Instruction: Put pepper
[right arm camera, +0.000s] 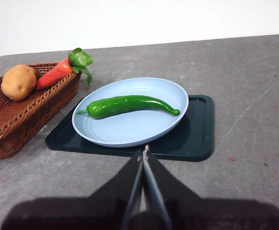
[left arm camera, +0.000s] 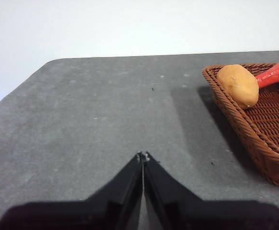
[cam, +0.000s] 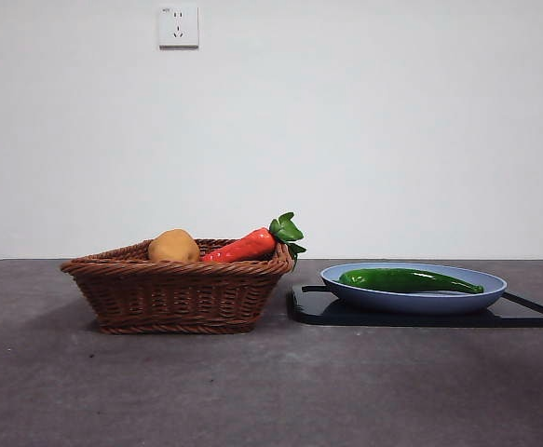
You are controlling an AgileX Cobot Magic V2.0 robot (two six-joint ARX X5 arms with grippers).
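Note:
The pepper [cam: 409, 279], long, glossy and dark green, lies in a light blue plate [cam: 397, 300] on a black tray [cam: 346, 314] at the right; it also shows in the right wrist view [right arm camera: 129, 104]. A brown wicker basket [cam: 173, 296] stands to the left of the plate. My right gripper [right arm camera: 144, 152] is shut and empty, hanging a short way back from the plate's near rim [right arm camera: 125, 140]. My left gripper [left arm camera: 142, 156] is shut and empty over bare table, well away from the basket [left arm camera: 254, 129]. Neither arm shows in the front view.
The basket holds a round tan potato [cam: 173, 246] and a red-orange carrot-like vegetable [cam: 243, 247] with green leaves sticking over its right rim. A white wall with a socket [cam: 178, 26] stands behind the grey table.

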